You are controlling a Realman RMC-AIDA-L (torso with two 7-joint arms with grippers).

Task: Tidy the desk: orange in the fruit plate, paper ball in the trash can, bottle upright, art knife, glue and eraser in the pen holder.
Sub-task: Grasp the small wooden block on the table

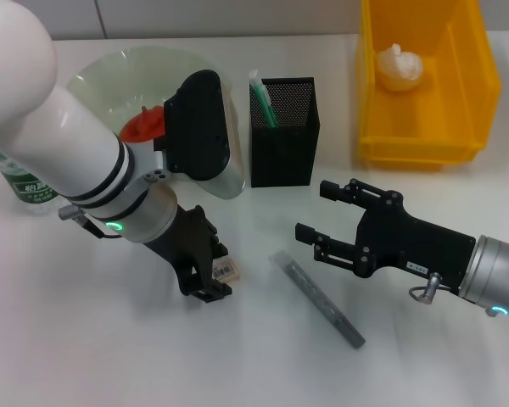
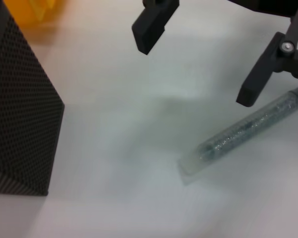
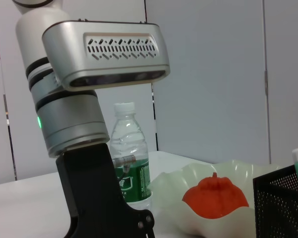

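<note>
My left gripper [image 1: 221, 271] is down at the desk [image 1: 110, 356], opening at the small eraser [image 1: 228, 270] with its barcode sticker. My right gripper [image 1: 312, 210] hovers open to the right, just above a grey glittery stick [image 1: 319, 298], apparently the glue [image 2: 248, 131]. The orange [image 1: 142, 126] lies in the pale-green fruit plate [image 1: 110, 72]. The paper ball [image 1: 399, 67] is inside the yellow trash can [image 1: 424, 144]. The bottle [image 3: 129, 158] stands upright behind my left arm. A green-and-white tool [image 1: 261, 97] sticks out of the black mesh pen holder [image 1: 283, 144].
The pen holder [image 2: 20, 119] stands between the fruit plate and the trash can at the back. The left arm's white body [image 1: 68, 144] covers part of the plate and the bottle [image 1: 21, 182]. Bare tabletop lies along the front.
</note>
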